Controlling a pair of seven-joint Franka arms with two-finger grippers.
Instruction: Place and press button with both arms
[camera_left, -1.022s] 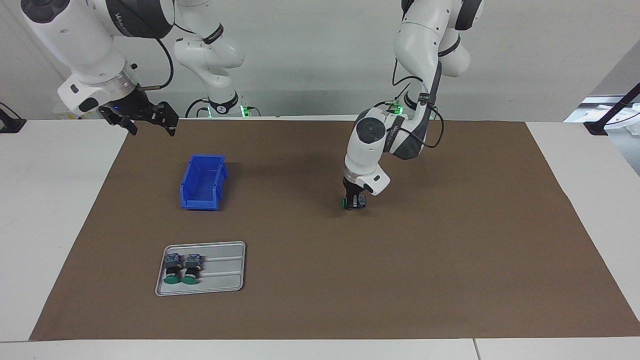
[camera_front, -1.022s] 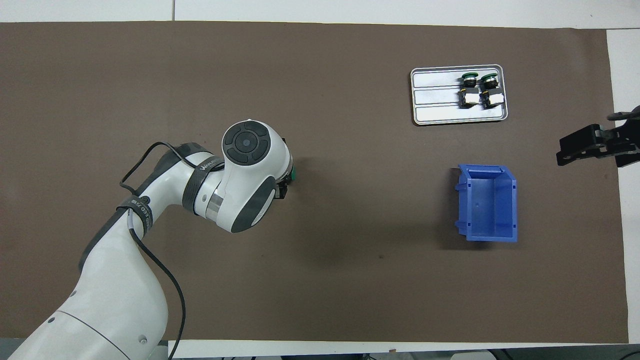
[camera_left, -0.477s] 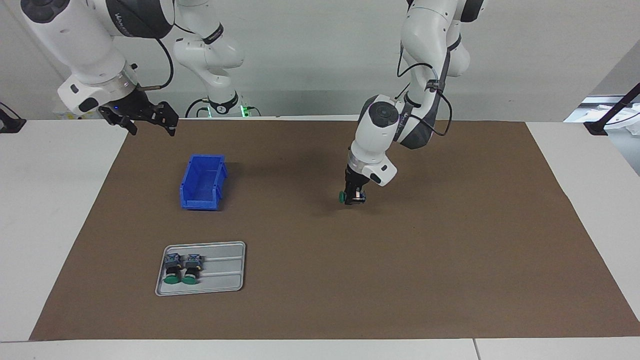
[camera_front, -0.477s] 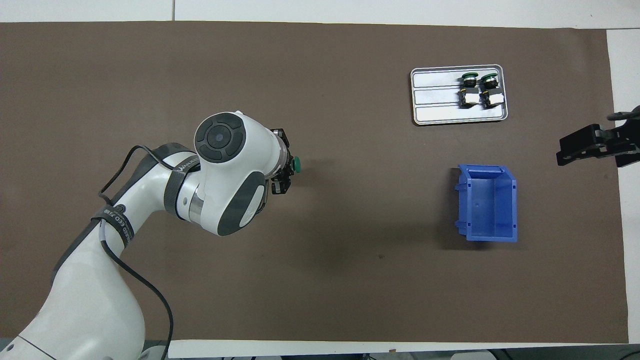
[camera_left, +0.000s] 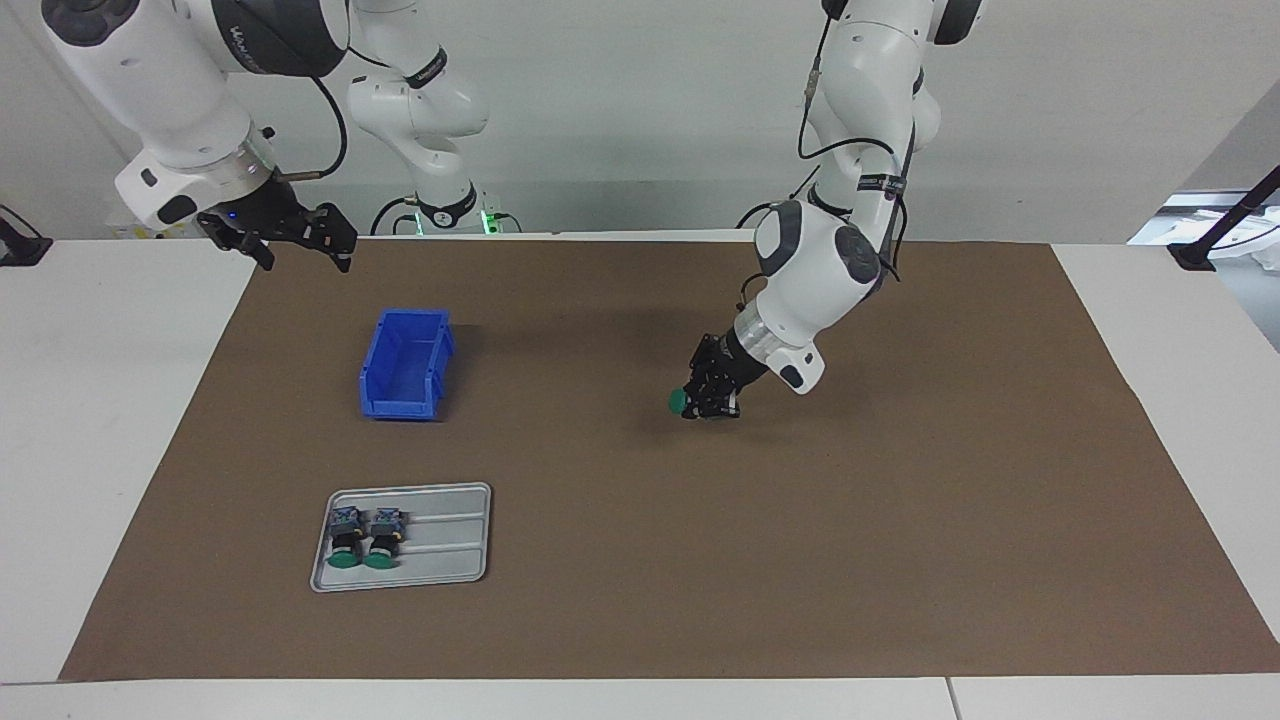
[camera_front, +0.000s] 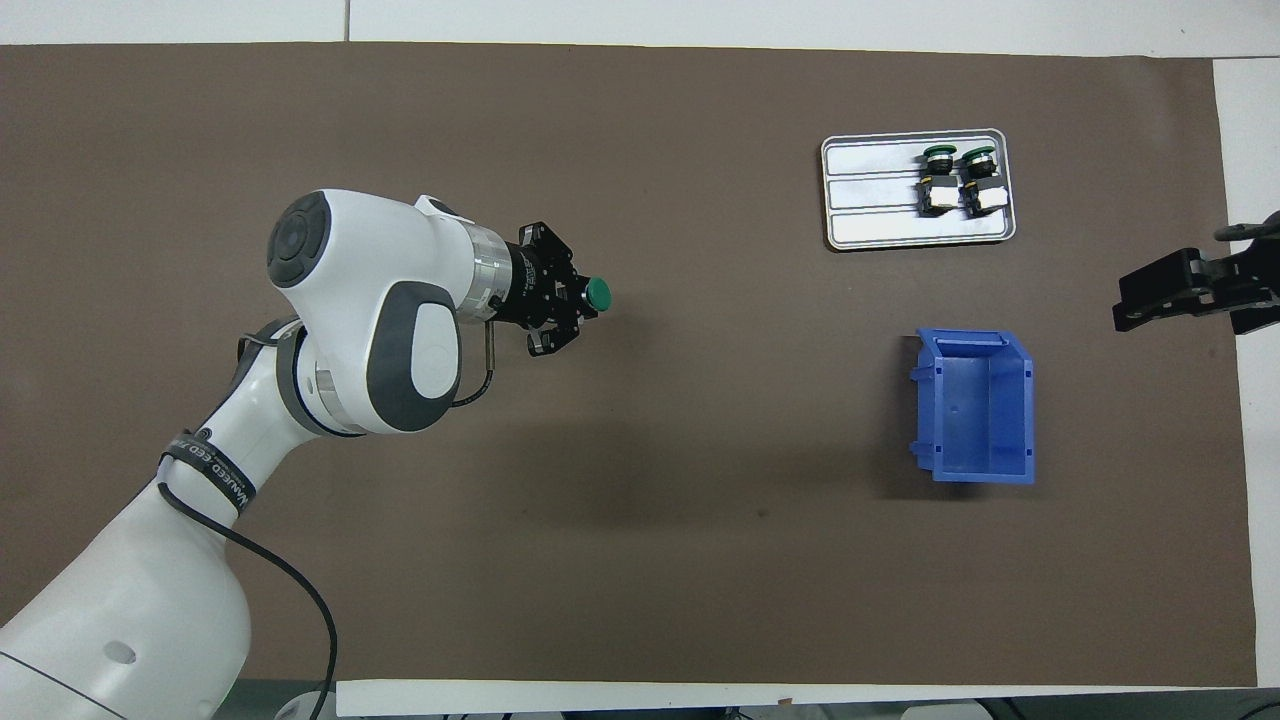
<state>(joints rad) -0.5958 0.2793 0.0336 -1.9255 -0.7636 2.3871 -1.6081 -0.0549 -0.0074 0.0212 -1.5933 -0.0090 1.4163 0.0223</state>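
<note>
Button is sitting clamped in the left gripper over the middle of the brown mat, well apart from the blue bin, toward the left arm's end of the table from it. Green round cap is pointing sideways toward the bin, black collar and grey-blue block are mostly hiding between the fingers, so the axis is lying roughly level with a slight tilt. In the facing view it is hanging low over the mat; it is not touching. Two more buttons alike are lying side by side, touching, in a grey tray, farther from the robots than the bin, caps pointing away from the robots.
</note>
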